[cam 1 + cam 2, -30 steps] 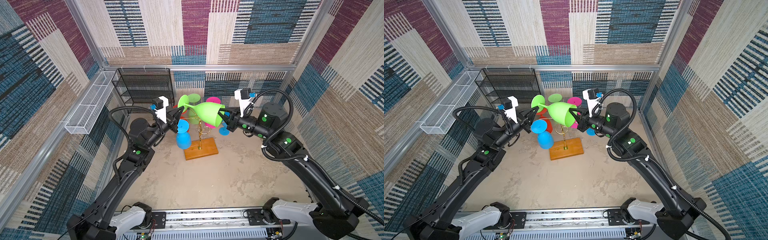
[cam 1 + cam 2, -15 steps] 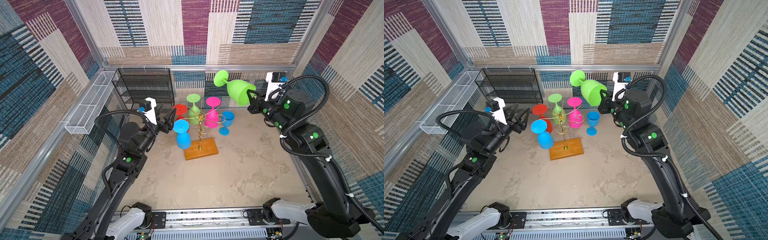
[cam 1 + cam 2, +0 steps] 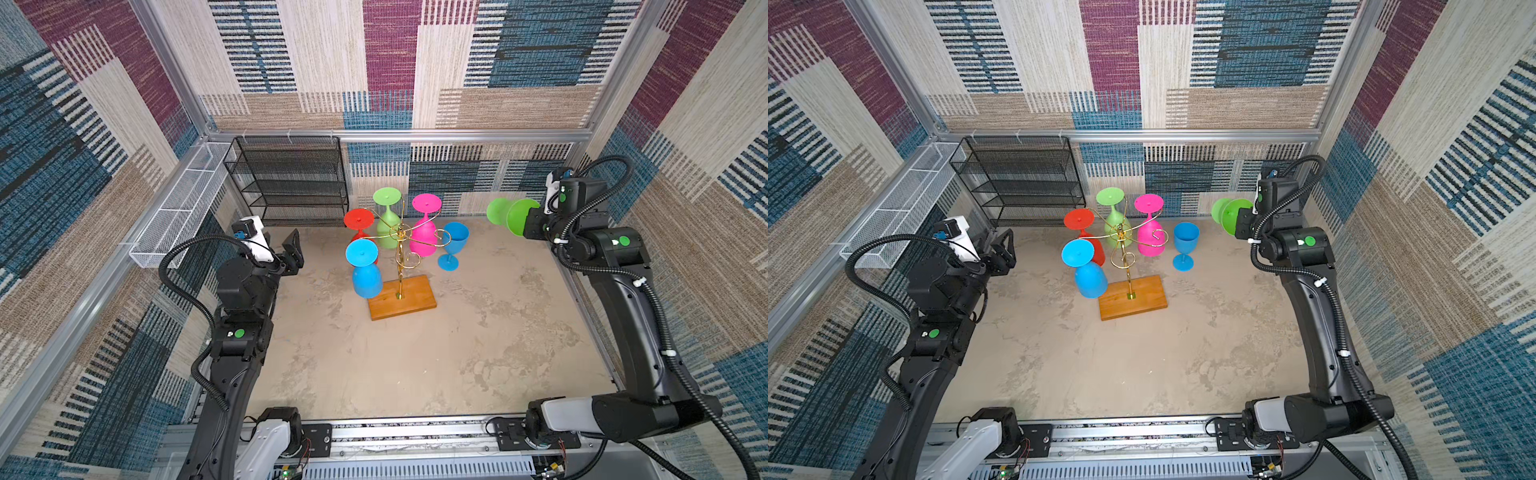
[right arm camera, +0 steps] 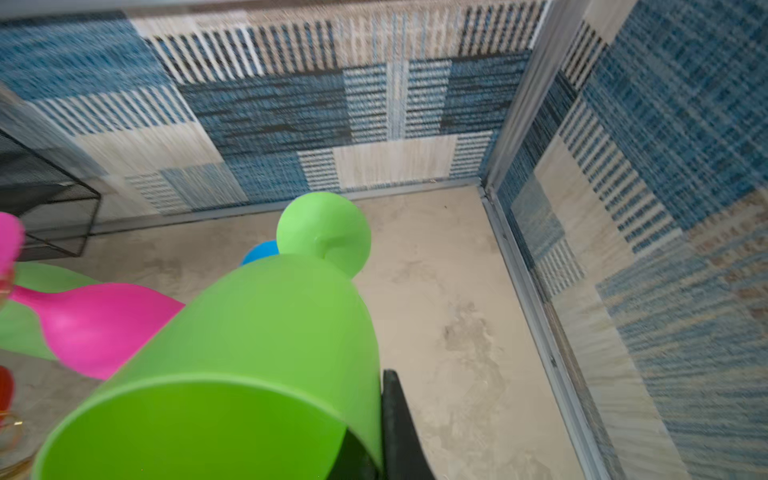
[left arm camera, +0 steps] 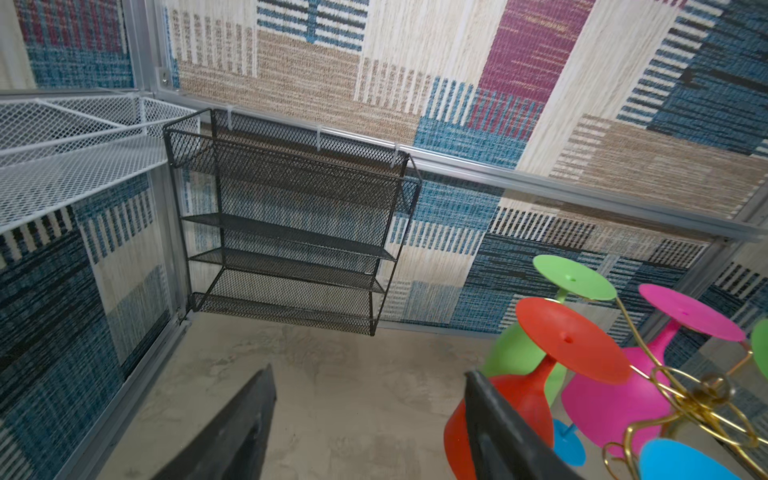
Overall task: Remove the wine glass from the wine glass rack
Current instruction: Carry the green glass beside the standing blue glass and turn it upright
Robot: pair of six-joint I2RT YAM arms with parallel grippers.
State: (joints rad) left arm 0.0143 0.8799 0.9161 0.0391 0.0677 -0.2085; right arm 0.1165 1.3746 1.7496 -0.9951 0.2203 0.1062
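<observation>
The green wine glass [image 3: 512, 216] lies sideways in the air at the back right, well apart from the wine glass rack [image 3: 400, 266], its rim clenched in the right pincer [image 3: 531, 226]. The left pincer [image 3: 294, 254] stands released and empty, left of the rack.

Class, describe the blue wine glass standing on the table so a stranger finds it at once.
Find the gold wine glass rack on the table. Right of it in both top views stands a blue wine glass. Unlike the other blue glass, hanging upside down from the rack, it rests upright, foot down.
</observation>
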